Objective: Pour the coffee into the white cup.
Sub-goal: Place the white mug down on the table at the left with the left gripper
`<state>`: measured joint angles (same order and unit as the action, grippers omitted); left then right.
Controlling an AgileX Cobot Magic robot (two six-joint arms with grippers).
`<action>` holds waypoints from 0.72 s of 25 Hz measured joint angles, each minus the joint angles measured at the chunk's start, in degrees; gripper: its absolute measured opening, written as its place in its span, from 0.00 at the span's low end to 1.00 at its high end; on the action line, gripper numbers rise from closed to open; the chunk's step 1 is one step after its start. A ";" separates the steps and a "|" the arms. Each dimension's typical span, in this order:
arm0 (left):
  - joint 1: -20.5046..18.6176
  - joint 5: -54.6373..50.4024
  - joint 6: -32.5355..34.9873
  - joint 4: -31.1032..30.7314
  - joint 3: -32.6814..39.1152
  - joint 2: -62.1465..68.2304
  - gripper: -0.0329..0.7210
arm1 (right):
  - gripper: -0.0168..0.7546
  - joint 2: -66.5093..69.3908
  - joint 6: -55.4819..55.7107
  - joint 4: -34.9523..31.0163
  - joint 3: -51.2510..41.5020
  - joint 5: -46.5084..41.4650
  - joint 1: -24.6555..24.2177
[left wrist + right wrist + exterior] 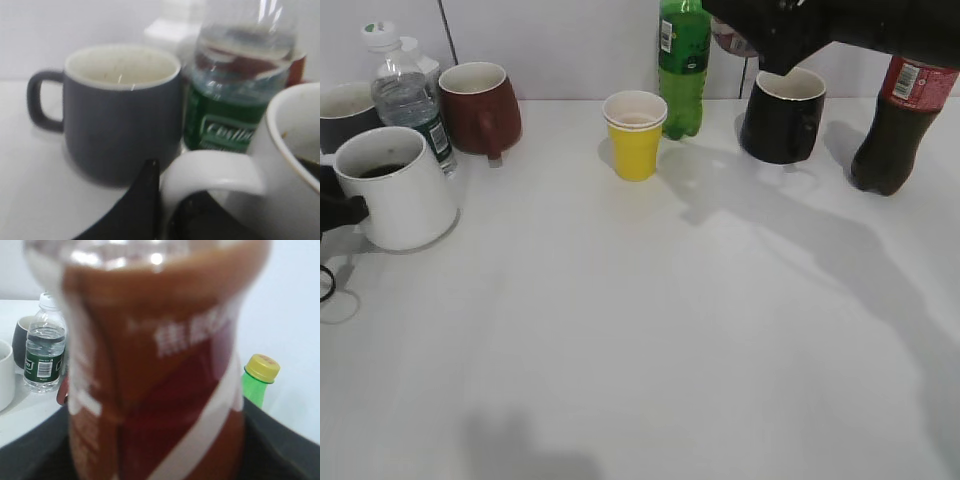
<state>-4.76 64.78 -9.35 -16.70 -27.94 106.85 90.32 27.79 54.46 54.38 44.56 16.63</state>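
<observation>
The white cup stands at the table's left edge with dark liquid in it. In the left wrist view its wall and handle are close. My left gripper is shut on the handle; it shows as a dark shape at the exterior view's left edge. The coffee bottle, brown with a white-striped label, fills the right wrist view, held upright in my right gripper, which is shut on it. In the exterior view my right arm is at the top, above the black mug, and only a sliver of the bottle shows.
A grey mug and a water bottle stand behind the white cup, with a dark red mug beside them. A yellow paper cup, a green bottle, a black mug and a cola bottle line the back.
</observation>
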 joint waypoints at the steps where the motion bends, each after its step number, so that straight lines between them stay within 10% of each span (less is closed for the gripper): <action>1: 0.00 -0.06 0.19 0.33 0.00 0.53 0.10 | 0.70 0.00 0.00 0.00 0.00 0.00 0.00; 18: 0.00 1.66 1.34 2.46 -1.61 4.12 0.13 | 0.70 0.00 0.00 -1.48 0.00 0.02 0.00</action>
<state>-4.76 66.43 -8.01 -14.24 -29.55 110.97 90.32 27.79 52.98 54.38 44.59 16.63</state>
